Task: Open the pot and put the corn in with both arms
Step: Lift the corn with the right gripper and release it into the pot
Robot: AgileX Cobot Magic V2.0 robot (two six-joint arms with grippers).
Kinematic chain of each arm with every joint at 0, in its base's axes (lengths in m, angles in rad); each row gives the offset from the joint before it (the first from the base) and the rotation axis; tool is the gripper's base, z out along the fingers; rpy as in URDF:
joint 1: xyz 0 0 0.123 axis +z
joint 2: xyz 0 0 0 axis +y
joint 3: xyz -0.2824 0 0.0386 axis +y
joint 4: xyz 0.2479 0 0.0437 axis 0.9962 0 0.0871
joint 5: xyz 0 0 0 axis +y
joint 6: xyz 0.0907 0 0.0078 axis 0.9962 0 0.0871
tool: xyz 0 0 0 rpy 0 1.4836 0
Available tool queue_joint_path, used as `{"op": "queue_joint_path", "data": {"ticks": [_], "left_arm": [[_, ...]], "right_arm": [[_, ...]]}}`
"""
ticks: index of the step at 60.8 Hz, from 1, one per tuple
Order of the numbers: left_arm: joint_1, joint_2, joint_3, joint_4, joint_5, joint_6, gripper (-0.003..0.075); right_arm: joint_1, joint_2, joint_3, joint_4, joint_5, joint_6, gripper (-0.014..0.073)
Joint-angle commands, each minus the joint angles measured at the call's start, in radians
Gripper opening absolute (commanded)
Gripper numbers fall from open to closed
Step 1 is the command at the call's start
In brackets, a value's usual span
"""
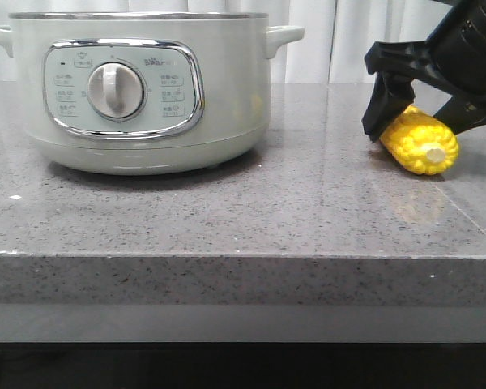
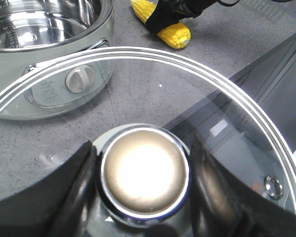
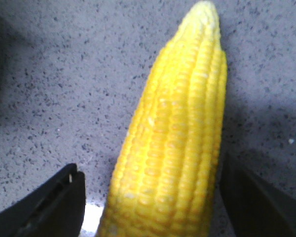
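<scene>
The pale green pot [image 1: 146,89] stands at the left of the counter; in the left wrist view its steel inside [image 2: 44,24] shows, uncovered. My left gripper [image 2: 143,177] is shut on the metal knob [image 2: 144,170] of the glass lid [image 2: 197,94] and holds it off the pot, over the counter's front edge. It is out of the front view. The yellow corn [image 1: 421,139] lies on the counter at the right. My right gripper [image 1: 417,126] is open and straddles it. In the right wrist view the corn [image 3: 177,138] lies between the fingers [image 3: 59,202], with a gap on one side.
The grey speckled stone counter [image 1: 243,211] has its front edge [image 1: 243,258] near the camera. A white curtain [image 1: 324,32] hangs behind. The pot's side handle [image 1: 285,36] sticks out toward the corn.
</scene>
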Motion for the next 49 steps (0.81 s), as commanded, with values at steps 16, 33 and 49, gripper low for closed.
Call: {"op": "queue_joint_path", "data": {"ticks": [16, 33, 49], "left_arm": [[-0.006, 0.0, -0.036, -0.03, -0.141, 0.001, 0.0115], [-0.006, 0.0, -0.036, -0.03, -0.141, 0.001, 0.0115], [-0.006, 0.0, -0.036, -0.03, -0.141, 0.001, 0.0115]], "right_arm": [[0.002, -0.07, -0.061, 0.015, -0.034, -0.008, 0.0224], [0.047, -0.146, -0.279, 0.015, 0.002, -0.061, 0.0225], [0.261, -0.012, -0.569, 0.015, 0.077, -0.12, 0.0225]]}}
